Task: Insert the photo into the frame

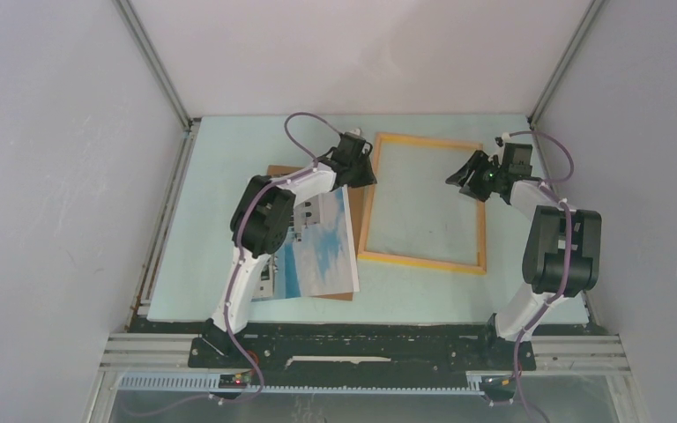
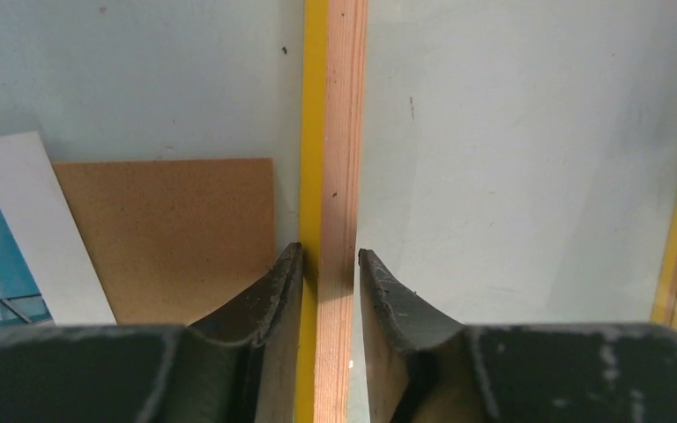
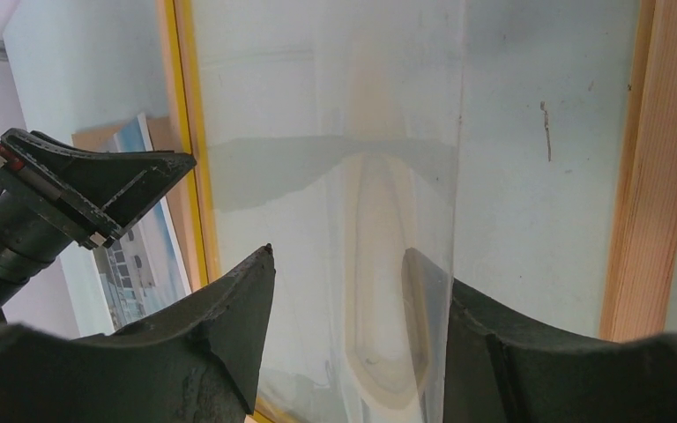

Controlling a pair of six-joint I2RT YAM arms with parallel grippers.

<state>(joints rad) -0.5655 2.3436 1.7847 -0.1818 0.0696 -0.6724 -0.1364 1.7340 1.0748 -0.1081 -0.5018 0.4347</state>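
The yellow-orange frame (image 1: 419,260) lies flat on the pale table, right of centre. My left gripper (image 1: 359,167) is partway along its left rail. In the left wrist view the left gripper (image 2: 329,256) is shut on that rail (image 2: 339,132), one finger on each side. The photo (image 1: 322,242), a white building under blue sky, lies left of the frame on a brown backing board (image 1: 282,172). My right gripper (image 1: 474,181) hovers over the frame's right half. It stands part open (image 3: 344,264), with the clear pane (image 3: 317,106) between its fingers.
Grey walls enclose the table on three sides. In the right wrist view the pane's edge (image 3: 461,132) runs beside my right finger, with the wooden right rail (image 3: 652,176) beyond it. The left gripper (image 3: 97,185) and the photo (image 3: 137,256) show at the left there.
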